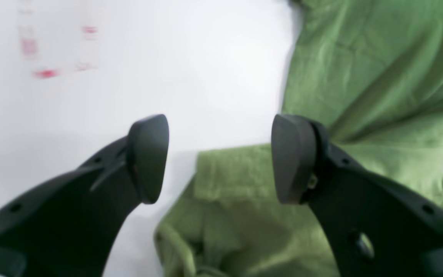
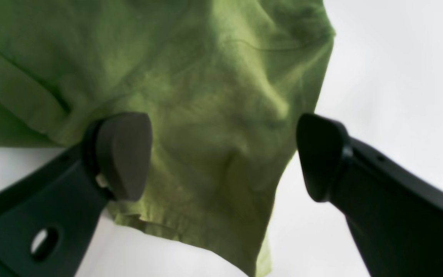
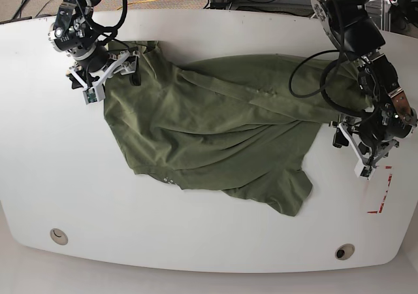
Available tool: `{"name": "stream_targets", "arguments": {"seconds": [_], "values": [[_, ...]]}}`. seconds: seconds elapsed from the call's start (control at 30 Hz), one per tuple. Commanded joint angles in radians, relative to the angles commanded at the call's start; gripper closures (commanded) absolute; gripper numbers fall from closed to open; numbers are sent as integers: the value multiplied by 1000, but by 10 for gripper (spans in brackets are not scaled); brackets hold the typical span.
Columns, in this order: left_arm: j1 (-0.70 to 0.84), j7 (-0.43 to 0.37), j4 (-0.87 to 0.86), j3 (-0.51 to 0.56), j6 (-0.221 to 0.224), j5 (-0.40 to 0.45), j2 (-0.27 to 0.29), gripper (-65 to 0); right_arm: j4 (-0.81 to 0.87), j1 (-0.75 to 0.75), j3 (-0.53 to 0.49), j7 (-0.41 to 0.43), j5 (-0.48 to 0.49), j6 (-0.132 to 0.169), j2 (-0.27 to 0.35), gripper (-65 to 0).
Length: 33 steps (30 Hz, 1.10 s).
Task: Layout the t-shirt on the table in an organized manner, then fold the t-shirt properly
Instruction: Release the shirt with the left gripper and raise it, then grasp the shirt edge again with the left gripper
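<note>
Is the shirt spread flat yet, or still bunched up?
Still bunched. In the base view the t-shirt lies skewed on the table, with long diagonal creases and a corner folded over at its lower edge.

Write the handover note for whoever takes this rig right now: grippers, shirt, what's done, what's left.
Left gripper: open, empty, above the shirt's edge beside the red tape marks.
Right gripper: open, empty, straddling a corner of the cloth at the opposite end.
T-shirt: on the table, spread across the middle but wrinkled, with overlapping folds and uneven edges.
Done: shirt is roughly stretched out between the two arms.
Left: grip both ends, flatten and square it, then do all the folding. No fold looks started.
</note>
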Motion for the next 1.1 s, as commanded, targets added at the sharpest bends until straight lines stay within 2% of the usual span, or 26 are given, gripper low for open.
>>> {"name": "stream_targets", "arguments": {"seconds": [0.23, 0.67, 0.77, 1.1], "values": [[-8, -23, -120, 2, 0, 58, -3, -394, 0, 0, 0, 0, 5, 2, 0, -568], [18, -26, -138, -3, 0, 61, -8, -394, 0, 0, 0, 2, 3, 3, 0, -568], [18, -26, -135, -3, 0, 61, -38, -394, 0, 0, 0, 2, 3, 3, 0, -568], [25, -60, -141, -3, 0, 63, -89, -396, 0, 0, 0, 2, 5, 3, 0, -568]]}}
